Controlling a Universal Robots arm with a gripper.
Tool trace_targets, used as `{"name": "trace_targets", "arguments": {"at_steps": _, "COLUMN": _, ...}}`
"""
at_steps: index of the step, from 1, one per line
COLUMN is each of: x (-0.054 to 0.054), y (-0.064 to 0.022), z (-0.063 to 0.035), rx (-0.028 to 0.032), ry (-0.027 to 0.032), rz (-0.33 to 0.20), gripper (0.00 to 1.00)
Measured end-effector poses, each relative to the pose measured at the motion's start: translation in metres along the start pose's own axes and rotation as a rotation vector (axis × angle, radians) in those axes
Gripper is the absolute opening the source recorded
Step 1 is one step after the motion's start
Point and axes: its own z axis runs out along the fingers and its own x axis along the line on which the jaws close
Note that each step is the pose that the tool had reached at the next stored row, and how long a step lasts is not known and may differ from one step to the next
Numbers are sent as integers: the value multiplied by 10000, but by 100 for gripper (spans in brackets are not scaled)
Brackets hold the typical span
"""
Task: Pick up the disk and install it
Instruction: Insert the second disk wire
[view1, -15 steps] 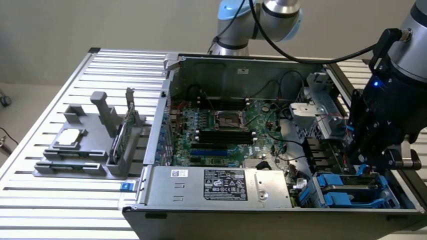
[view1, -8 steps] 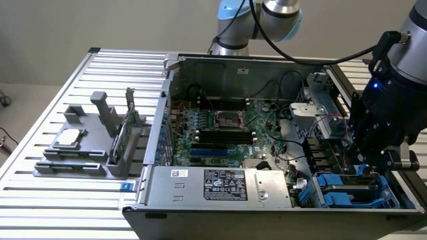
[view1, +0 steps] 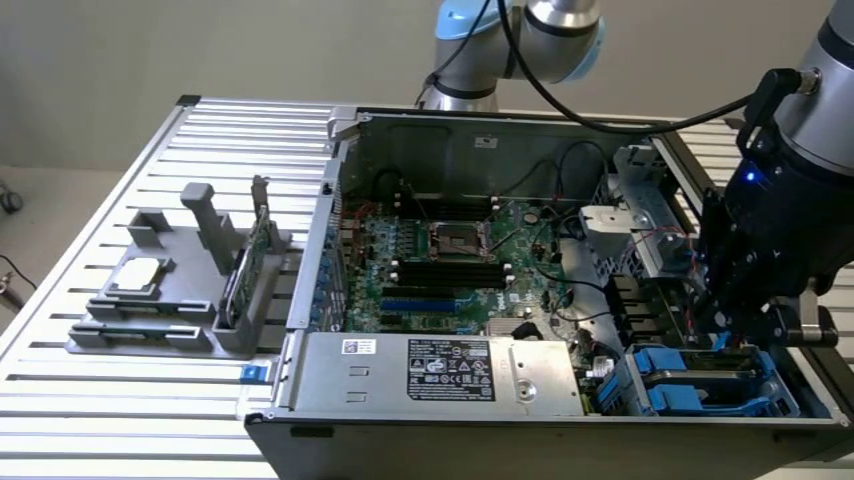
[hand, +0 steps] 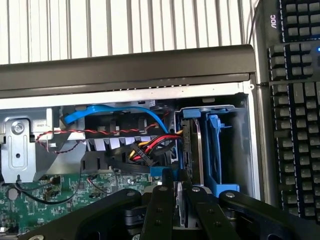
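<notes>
Gripper (view1: 741, 335) was down inside the open computer case (view1: 400, 125), at the drive bay corner on the exterior view's right, near the front edge. In the wrist view the two black fingers (hand: 159, 210) were drawn close together, pinching the thin edge of the disk (hand: 192, 150), which stood on edge in the bay with its blue carrier frame (hand: 215, 150) alongside. Disk sat low in the bay, next to red, yellow and blue cables (hand: 150, 145). Motherboard (view1: 441, 255) lay in the middle of the case, power supply (view1: 441, 370) along the near side. Grey fixture (view1: 174, 290) with a small square chip (view1: 140, 275) and a green circuit card (view1: 247, 270) sat on the slatted table (view1: 80, 400), exterior view's left. A dark keyboard (hand: 295, 100) lay beside the case.
</notes>
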Motion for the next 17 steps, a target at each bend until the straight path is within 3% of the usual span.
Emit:
{"name": "trace_targets", "arguments": {"at_steps": 10, "x": -97, "y": -7, "z": 56, "rx": -5, "ry": 8, "rz": -37, "gripper": 16}}
{"name": "trace_targets", "arguments": {"at_steps": 11, "x": -98, "y": -7, "z": 58, "rx": -23, "ry": 10, "rz": -56, "gripper": 16}}
{"name": "trace_targets", "arguments": {"at_steps": 15, "x": -102, "y": -10, "z": 77, "rx": -195, "ry": 37, "rz": -154, "gripper": 16}}
{"name": "trace_targets", "arguments": {"at_steps": 17, "x": -105, "y": -12, "z": 93, "rx": -230, "ry": 44, "rz": -185, "gripper": 16}}
